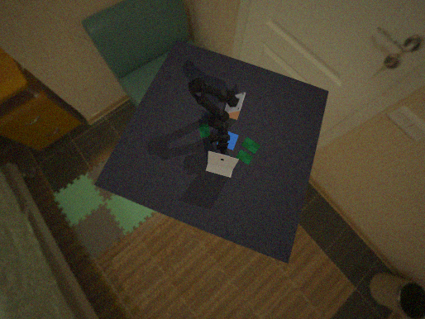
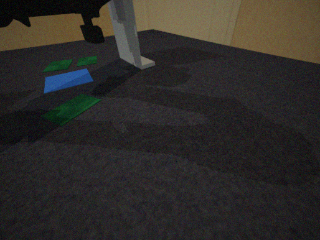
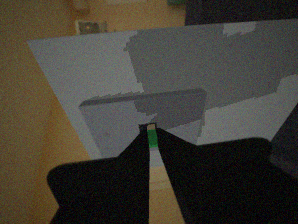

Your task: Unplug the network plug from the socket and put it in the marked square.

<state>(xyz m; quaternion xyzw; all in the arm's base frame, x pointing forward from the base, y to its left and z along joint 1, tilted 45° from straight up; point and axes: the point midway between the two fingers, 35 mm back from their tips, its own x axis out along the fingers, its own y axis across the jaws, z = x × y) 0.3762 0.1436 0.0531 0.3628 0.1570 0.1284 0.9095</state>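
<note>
The light grey upright panel (image 1: 222, 164) (image 2: 126, 34) (image 3: 100, 65) stands on the dark table (image 1: 269, 198) (image 2: 187, 155). In the wrist view a raised grey socket block (image 3: 120, 112) sits on the panel, and the small plug with its green tab (image 3: 153, 138) is in the socket. My gripper (image 3: 151, 133) (image 1: 223, 148) is right at the socket, and its two dark fingers are shut on the plug from both sides. The blue marked square (image 1: 232, 140) (image 2: 66, 80) lies on the table just behind the panel, partly under my arm (image 1: 211, 103).
Green patches (image 1: 250, 145) (image 1: 245, 157) (image 2: 71, 107) (image 2: 57, 65) lie flat on the table around the blue square. A grey and orange block (image 1: 236, 105) stands by the arm. The arm (image 2: 47, 6) reaches over the table's far left in the exterior view.
</note>
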